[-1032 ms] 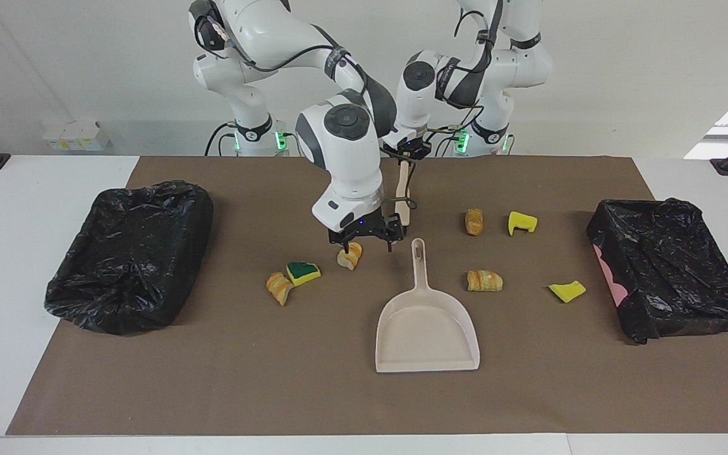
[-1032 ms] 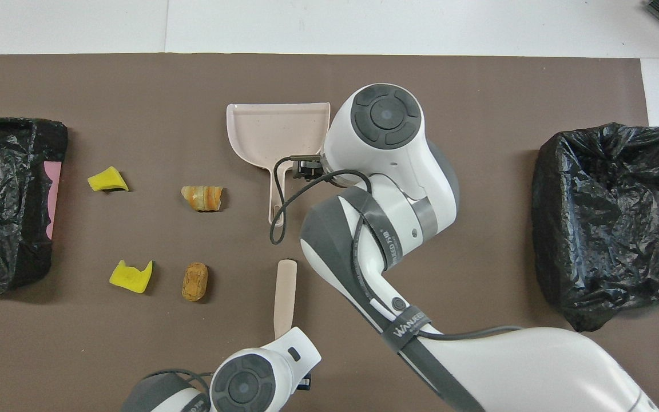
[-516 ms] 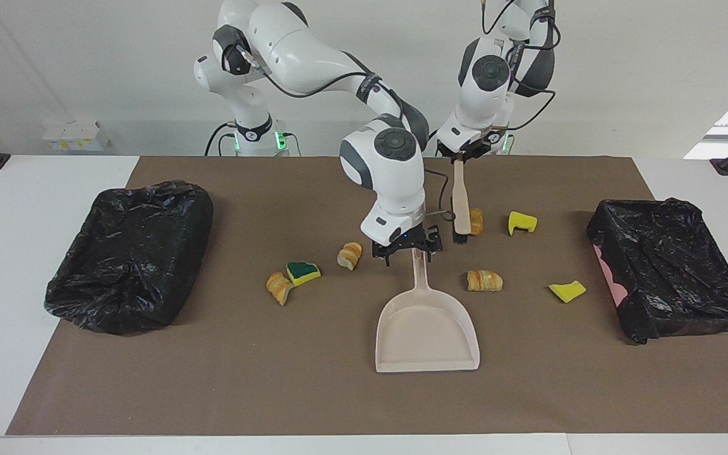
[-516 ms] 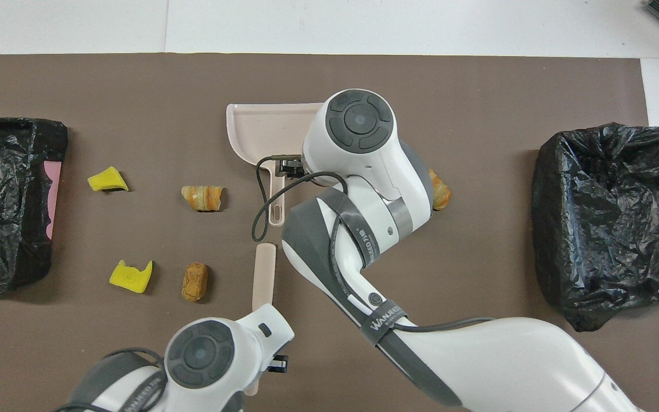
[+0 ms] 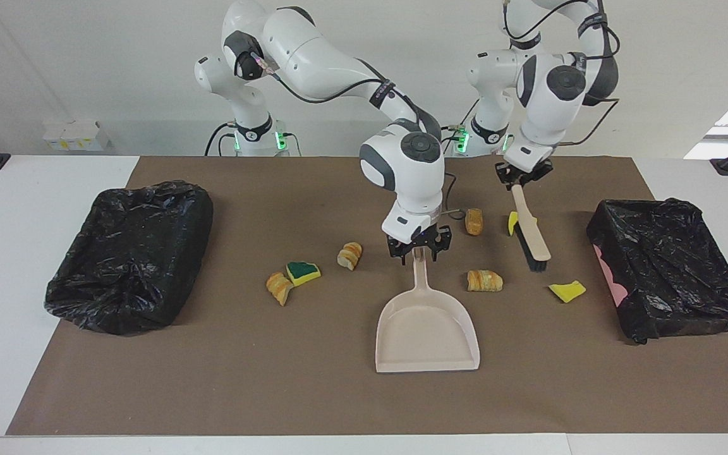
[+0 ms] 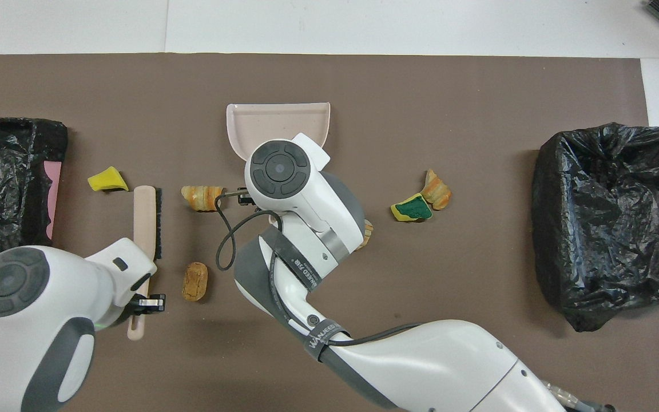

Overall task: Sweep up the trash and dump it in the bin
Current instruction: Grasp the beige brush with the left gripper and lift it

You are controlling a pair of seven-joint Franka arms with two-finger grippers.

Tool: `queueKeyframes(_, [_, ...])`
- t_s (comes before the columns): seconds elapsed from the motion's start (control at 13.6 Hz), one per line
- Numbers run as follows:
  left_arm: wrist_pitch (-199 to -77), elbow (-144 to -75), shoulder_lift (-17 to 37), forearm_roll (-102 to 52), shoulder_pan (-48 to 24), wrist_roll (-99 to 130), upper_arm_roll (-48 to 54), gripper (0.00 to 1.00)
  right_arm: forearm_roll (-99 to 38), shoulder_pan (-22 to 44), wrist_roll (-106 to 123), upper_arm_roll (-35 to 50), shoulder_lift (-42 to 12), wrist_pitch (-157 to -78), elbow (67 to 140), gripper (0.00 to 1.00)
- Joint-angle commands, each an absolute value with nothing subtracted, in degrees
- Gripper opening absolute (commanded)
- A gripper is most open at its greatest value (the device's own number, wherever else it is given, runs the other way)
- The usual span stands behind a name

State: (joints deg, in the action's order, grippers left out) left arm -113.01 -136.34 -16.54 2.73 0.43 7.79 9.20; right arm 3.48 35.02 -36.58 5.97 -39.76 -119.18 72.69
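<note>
Left gripper (image 6: 145,303) grips brush (image 6: 146,220) near table's left-arm edge | dustpan (image 6: 278,123) mid-table under right arm | black bin (image 6: 610,223) at right-arm edge.

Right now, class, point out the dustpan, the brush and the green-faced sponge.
dustpan (image 5: 426,335), facing view, bare floor of its pan.
brush (image 5: 531,232), facing view, middle of its beige back.
green-faced sponge (image 5: 303,272), facing view, its green top.

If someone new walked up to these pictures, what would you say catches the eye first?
Probably the right gripper at the handle of the beige plastic dustpan in the middle of the brown mat. Next, the left gripper holding a beige brush tilted over a yellow sponge piece, toward the left arm's end. Two black-bagged bins sit at the mat's ends.
</note>
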Motion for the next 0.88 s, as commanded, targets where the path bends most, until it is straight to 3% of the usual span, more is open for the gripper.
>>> queueKeyframes(0.0, [-113.38, -127.21, -7.76, 8.51, -0.09, 4.67, 3.97, 0.00, 5.36, 35.33, -38.50, 5.89, -40.61, -119.36, 71.80, 0.55])
queueKeyframes(0.15, [-113.99, -121.58, -0.91, 12.99, -0.09, 2.12, 1.85, 0.00, 7.11, 35.51, -38.76, 5.98, -40.78, -119.18, 72.25, 0.12])
queueKeyframes(0.22, [-115.04, -119.38, 1.38, 13.79, 0.00, 0.11, 0.28, 0.00, 7.21, 35.51, -38.76, 5.98, -40.78, -118.92, 72.16, 0.00])
queueKeyframes(0.52, [-118.12, -117.59, 6.06, 18.26, 0.00, -5.36, -3.16, 0.00, 6.42, 34.46, -38.59, 6.15, -38.42, -115.50, 71.89, 0.00])
queueKeyframes(0.81, [-117.87, -120.32, 5.45, 18.81, 0.44, -10.10, -3.16, 0.00, 3.96, 34.89, -33.69, 6.24, -33.67, -115.31, 74.96, 0.00])
